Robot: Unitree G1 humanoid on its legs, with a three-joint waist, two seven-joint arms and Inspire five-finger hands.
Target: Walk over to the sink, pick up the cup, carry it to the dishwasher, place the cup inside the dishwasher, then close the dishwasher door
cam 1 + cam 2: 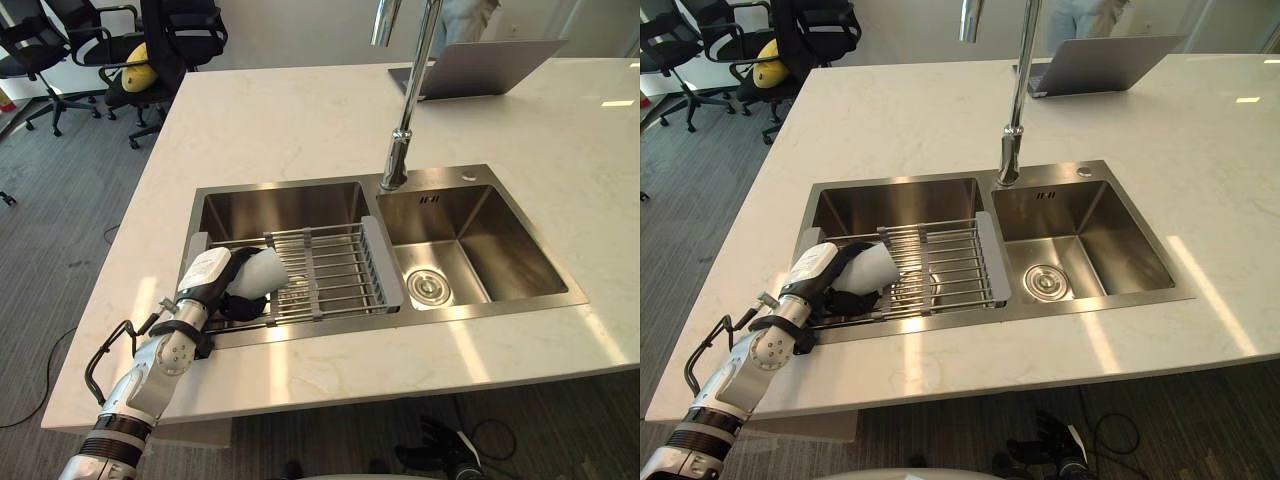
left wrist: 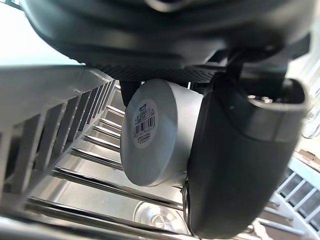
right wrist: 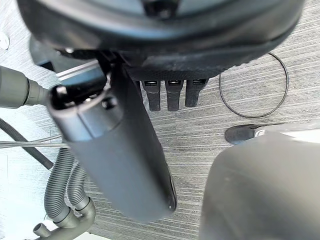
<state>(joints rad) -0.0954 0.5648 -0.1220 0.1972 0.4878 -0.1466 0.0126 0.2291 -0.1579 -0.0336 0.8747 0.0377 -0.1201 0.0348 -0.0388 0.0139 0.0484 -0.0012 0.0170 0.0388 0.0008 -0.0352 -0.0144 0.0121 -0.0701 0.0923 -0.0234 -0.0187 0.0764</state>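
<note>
Nearest, the right hand (image 1: 440,448) hangs slack below the counter, while the left hand (image 1: 210,275) is clamped round the white cup (image 1: 264,271) lying on the rack (image 1: 335,265) across the sink (image 1: 280,210) at its left basin, apparently gripped for lifting out.

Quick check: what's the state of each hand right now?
Left hand: shut on the white cup, at the sink rack.
Right hand: open, holding nothing, above the floor.
</note>
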